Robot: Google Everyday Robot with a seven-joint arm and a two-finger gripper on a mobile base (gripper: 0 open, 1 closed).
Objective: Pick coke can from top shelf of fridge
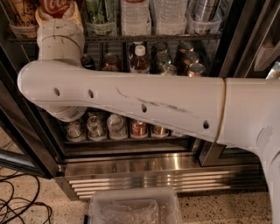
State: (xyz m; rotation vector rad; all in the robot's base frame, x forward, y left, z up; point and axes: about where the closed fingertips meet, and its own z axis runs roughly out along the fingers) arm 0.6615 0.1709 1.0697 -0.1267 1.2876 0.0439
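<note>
The coke can [55,6], bright red with white script, shows at the upper left edge of the view, at the front of the top shelf [175,38] of the fridge [153,173]. My gripper [57,14] reaches up from the white wrist [60,41] and is shut on the coke can, with a cream finger on each side of its lower part. The can's top is cut off by the frame. My long white arm [144,103] crosses the whole view in front of the middle shelf.
Clear lane trays [135,22] on the top shelf hold bottles and cans. Bottles and cans [166,61] fill the middle rack, and more cans [118,127] stand on the lower one. A clear plastic bin [135,208] sits on the floor below, with black cables [17,205] at the left.
</note>
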